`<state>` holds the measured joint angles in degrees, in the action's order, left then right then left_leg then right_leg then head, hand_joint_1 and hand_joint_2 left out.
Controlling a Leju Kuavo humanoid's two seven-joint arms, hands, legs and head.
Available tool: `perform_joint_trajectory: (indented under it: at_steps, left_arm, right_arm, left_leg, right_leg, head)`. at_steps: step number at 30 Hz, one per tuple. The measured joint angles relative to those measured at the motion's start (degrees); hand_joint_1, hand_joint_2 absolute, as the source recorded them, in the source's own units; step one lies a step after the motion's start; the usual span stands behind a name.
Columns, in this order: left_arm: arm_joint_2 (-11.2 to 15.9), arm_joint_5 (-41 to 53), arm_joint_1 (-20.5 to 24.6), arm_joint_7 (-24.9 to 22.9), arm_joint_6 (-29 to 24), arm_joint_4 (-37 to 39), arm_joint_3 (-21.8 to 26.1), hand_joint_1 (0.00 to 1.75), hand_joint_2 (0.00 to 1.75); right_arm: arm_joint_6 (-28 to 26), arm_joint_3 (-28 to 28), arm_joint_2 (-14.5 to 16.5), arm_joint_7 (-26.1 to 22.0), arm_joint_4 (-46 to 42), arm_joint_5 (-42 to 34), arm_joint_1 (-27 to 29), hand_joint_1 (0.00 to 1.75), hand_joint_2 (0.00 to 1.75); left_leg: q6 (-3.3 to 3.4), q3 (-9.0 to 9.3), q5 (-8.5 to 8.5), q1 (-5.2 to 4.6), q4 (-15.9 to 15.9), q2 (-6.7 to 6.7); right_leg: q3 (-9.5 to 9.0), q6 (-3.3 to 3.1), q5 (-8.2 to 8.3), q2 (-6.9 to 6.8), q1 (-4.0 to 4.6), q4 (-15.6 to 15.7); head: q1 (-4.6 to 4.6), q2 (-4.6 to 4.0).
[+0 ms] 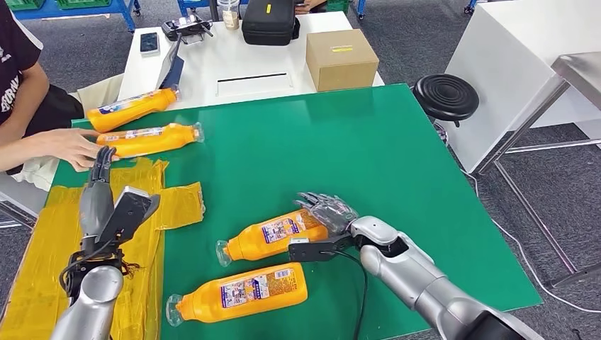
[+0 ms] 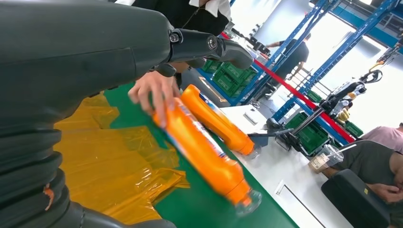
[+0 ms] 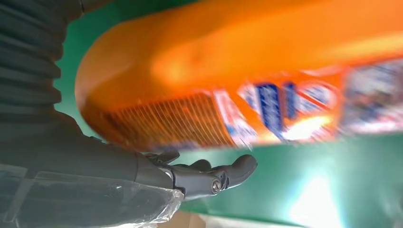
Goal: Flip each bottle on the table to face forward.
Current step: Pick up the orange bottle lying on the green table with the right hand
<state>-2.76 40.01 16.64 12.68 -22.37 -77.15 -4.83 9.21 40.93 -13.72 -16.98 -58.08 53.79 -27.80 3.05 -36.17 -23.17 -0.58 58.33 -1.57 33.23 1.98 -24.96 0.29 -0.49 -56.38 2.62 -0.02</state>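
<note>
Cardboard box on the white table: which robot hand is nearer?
Right. The right hand is at the base of an orange bottle mid-mat, roughly below the cardboard box. The left hand is far across at the mat's left edge.

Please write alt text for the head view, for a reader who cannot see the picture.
Four orange bottles lie flat on a green table; the right robot hand rests on the base of one near bottle. The left robot hand hovers above yellow film, while a person's hand touches a far bottle.
</note>
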Motion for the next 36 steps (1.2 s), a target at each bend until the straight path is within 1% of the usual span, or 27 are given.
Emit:
perform_joint_trajectory:
  at_steps: [5,6,9,10,13,17,19,21,24,26,31,34,36]
  left_arm:
    - [-0.03,-0.33,0.07,0.23,-0.30,0.59,0.00,0.00,1.75]
    - [-0.04,-0.35,0.09,0.26,-0.33,0.68,0.00,0.00,1.75]
    - [-0.04,-0.52,0.15,0.39,-0.55,0.98,0.00,0.00,1.75]
    - [-0.04,-0.64,0.15,0.51,-0.71,1.10,0.00,0.00,1.75]
    - [-0.04,-0.99,0.11,0.97,-1.24,1.40,0.00,0.00,1.75]
    - [-0.04,-1.45,0.10,1.30,-1.61,1.81,0.00,0.00,1.75]
    - [-0.04,-1.52,0.10,1.31,-1.64,2.02,0.00,0.00,1.75]
    - [-0.04,-1.54,0.10,1.31,-1.66,2.21,0.00,0.00,1.75]
    - [-0.04,-1.55,0.08,1.29,-1.71,2.38,0.01,0.00,1.75]
    - [-0.04,-1.55,0.03,1.28,-1.77,2.42,0.02,0.00,1.75]
    - [-0.07,-1.38,-0.98,1.01,-2.14,2.09,0.06,0.00,1.75]
    - [-0.12,-1.09,-1.84,0.90,-1.71,1.48,0.07,0.00,1.75]
    - [-0.23,-1.91,-2.21,1.02,-0.07,1.05,0.07,0.00,1.75]
  right_arm:
    - [0.54,1.68,0.01,-0.27,3.26,-1.01,-1.98,0.02,1.75]
    - [0.63,1.90,0.04,-0.31,3.72,-1.14,-2.31,0.13,1.75]
    - [0.84,2.75,0.28,-0.33,5.32,-1.81,-3.26,0.95,1.75]
    - [0.84,3.05,0.42,-0.33,6.00,-2.11,-3.54,1.12,1.75]
    - [0.49,3.57,0.87,-0.33,7.85,-2.70,-4.17,1.20,1.75]
    - [-1.54,4.22,1.74,-0.35,10.29,-3.18,-4.87,1.55,1.75]
    - [-2.81,4.50,2.32,-0.37,11.46,-3.45,-5.15,1.68,1.75]
    - [-3.97,4.64,2.94,-0.37,12.48,-3.75,-5.35,1.75,1.75]
    - [-5.99,4.67,3.82,-0.06,13.72,-3.99,-5.42,1.75,1.75]
    - [-8.39,4.64,4.40,0.82,14.16,-3.99,-5.20,1.75,1.75]
    - [-18.33,2.91,6.14,5.87,13.50,-3.51,-2.54,1.75,1.75]
    - [-23.19,0.41,7.17,8.56,11.47,-3.00,-0.16,1.75,1.75]
    - [-27.00,-2.10,8.06,9.54,9.32,-2.82,1.56,1.75,1.75]
  left_leg:
    - [0.00,0.02,0.00,0.01,0.00,0.05]
    - [0.00,0.02,0.00,0.02,0.00,0.05]
    - [-0.01,0.06,0.00,0.03,0.00,0.05]
    - [-0.01,0.08,0.00,0.03,-0.01,0.06]
    - [-0.01,0.19,-0.01,0.03,-0.01,0.11]
    - [-0.02,0.27,-0.01,0.03,-0.02,0.18]
    - [-0.04,0.28,0.02,0.03,-0.02,0.19]
    - [-0.07,0.29,0.06,0.03,-0.02,0.19]
    - [-0.08,0.29,0.09,0.03,-0.02,0.21]
    - [-0.08,0.30,0.09,0.03,-0.02,0.25]
    - [-0.09,0.26,0.10,0.04,-0.02,0.25]
    - [-0.10,0.18,0.11,0.07,-0.02,0.20]
    - [-0.10,0.14,0.11,0.07,-0.02,0.20]
  right_leg:
    - [0.01,0.00,0.00,0.01,0.00,0.00]
    - [0.00,0.00,0.00,0.01,0.01,0.00]
    - [-0.02,-0.03,0.02,0.01,0.02,0.00]
    - [-0.04,-0.04,0.02,0.01,0.02,0.00]
    - [-0.14,-0.05,0.03,0.02,0.02,0.00]
    - [-0.19,-0.13,0.07,0.04,0.02,0.00]
    - [-0.20,-0.16,0.10,0.04,0.02,0.00]
    - [-0.20,-0.18,0.12,0.04,0.02,0.00]
    - [-0.21,-0.18,0.16,0.05,0.03,0.00]
    - [-0.21,-0.22,0.21,0.08,0.03,0.00]
    - [-0.17,-0.27,0.24,0.09,0.08,0.00]
    - [-0.12,-0.27,0.24,0.08,0.10,0.00]
    - [-0.07,-0.27,0.24,0.08,0.10,0.00]
  head:
    - [-0.01,0.00]
    - [-0.01,0.00]
    - [-0.02,0.00]
    - [-0.01,0.00]
    - [0.00,0.00]
    - [0.00,0.00]
    - [0.00,0.00]
    - [-0.01,0.00]
    - [0.00,0.00]
    - [-0.01,0.00]
    - [-0.02,0.00]
    - [0.01,0.00]
    - [-0.01,0.00]
